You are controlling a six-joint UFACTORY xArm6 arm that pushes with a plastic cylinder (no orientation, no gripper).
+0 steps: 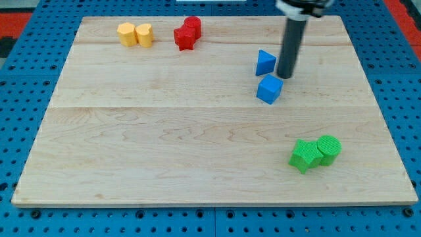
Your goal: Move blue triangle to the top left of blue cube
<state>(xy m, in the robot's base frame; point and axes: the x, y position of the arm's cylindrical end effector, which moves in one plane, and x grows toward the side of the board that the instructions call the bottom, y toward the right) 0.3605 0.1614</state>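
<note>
1. Toward the upper right of the frame, my tip (285, 77) rests on the wooden board (164, 131), at the lower end of my dark upright rod (291, 46).
2. I have no jaws to open or close: the tool is one solid rod, and it holds nothing.
3. My tip sits just to the right of the blue triangle (265, 62) and just above the blue cube (269, 89), to the right of the small gap between the two.
4. Whether the tip is actually touching either block I cannot tell; it looks very close to both, nearest to the cube's upper right corner.
5. The blue triangle lies just above the blue cube, a little to its left; the two blocks are close but look slightly apart.
6. At the upper left of the frame, two yellow blocks sit side by side and touching: a yellow hexagon-like block (126, 33) on the left and a yellow rounded block (144, 34) on the right.
7. To their right, near the top edge, a red star-like block (184, 38) touches a second red block (193, 26) just above it.
8. At the lower right of the frame, a green star-like block (303, 156) touches a green cylinder (328, 149) on its right.
9. Both green blocks are well apart from my tip, as are the yellow and red ones.
</note>
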